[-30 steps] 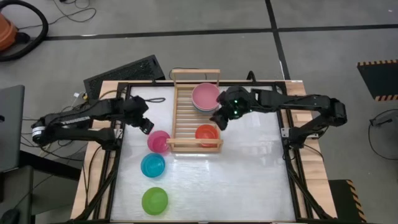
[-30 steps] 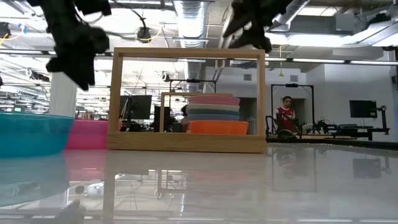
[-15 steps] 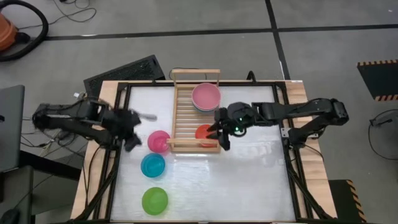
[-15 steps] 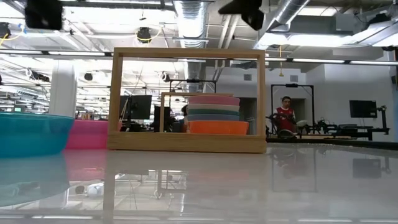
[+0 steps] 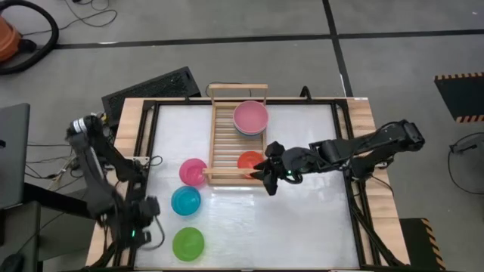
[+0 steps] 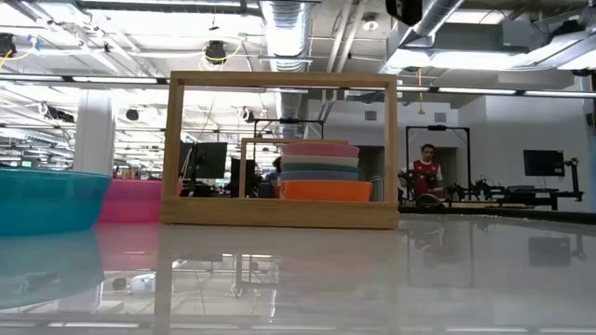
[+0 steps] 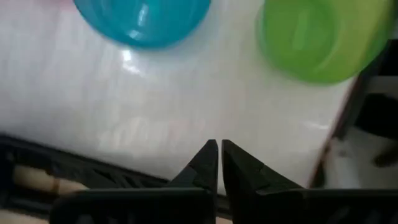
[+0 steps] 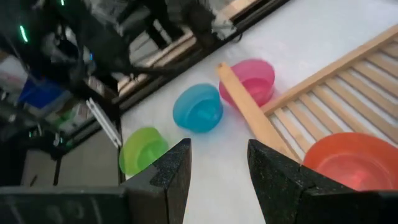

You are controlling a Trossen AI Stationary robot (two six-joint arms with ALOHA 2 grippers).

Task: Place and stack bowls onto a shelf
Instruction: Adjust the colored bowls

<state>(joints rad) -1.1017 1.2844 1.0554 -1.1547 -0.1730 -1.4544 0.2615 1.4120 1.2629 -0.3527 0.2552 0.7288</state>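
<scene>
With its fingers spread, the right hand (image 5: 266, 175) could knock the orange bowl (image 5: 250, 161) on the shelf (image 5: 219, 128); the left hand (image 7: 217, 163) is closed, empty.

A black panel (image 5: 151, 89) lay on the floor just beyond the table (image 5: 302, 219). Left of the panel sat an orange vacuum (image 5: 9, 39).

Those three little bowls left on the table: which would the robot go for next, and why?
Probably the lime green bowl: the left gripper, shut and empty, sits beside it. It would likely open and reach over the rim. The cyan bowl and magenta bowl lie farther off.
</scene>
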